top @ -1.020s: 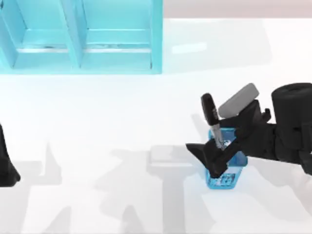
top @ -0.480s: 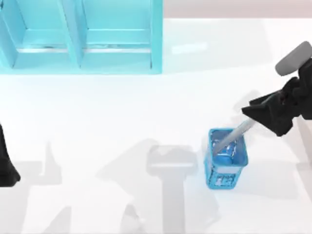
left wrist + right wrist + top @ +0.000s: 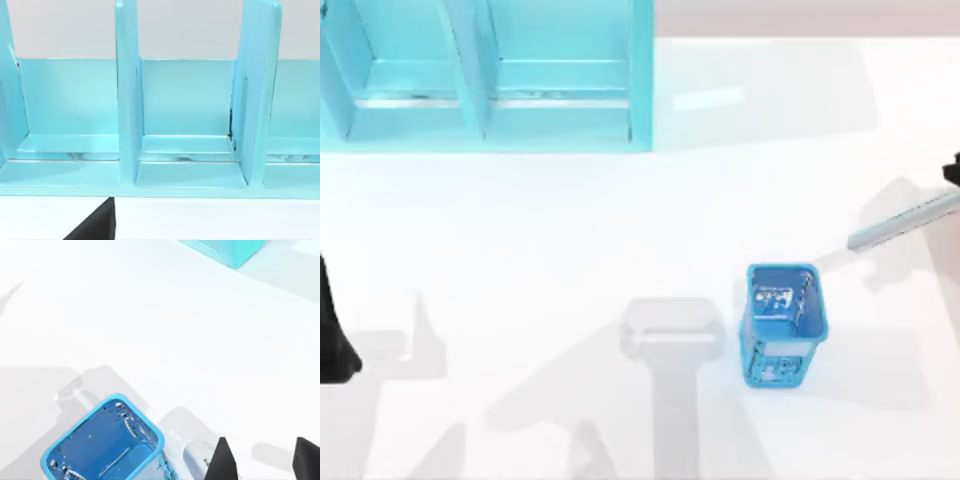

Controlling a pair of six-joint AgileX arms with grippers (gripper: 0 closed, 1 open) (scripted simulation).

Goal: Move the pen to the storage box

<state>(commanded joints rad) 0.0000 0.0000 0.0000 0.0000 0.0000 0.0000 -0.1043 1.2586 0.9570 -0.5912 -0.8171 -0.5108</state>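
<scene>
Since a second ago the pen has left the cup and hangs tilted by the table's right edge, clenched in the right gripper. It could slip before reaching the far-left box. Left gripper idles; its grip I cannot tell.

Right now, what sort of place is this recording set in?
Probably a rendered desk-tidying workspace: a plain white table carrying a light-blue compartmented storage box, a blue mesh pen cup and a silver-grey marker pen.
</scene>
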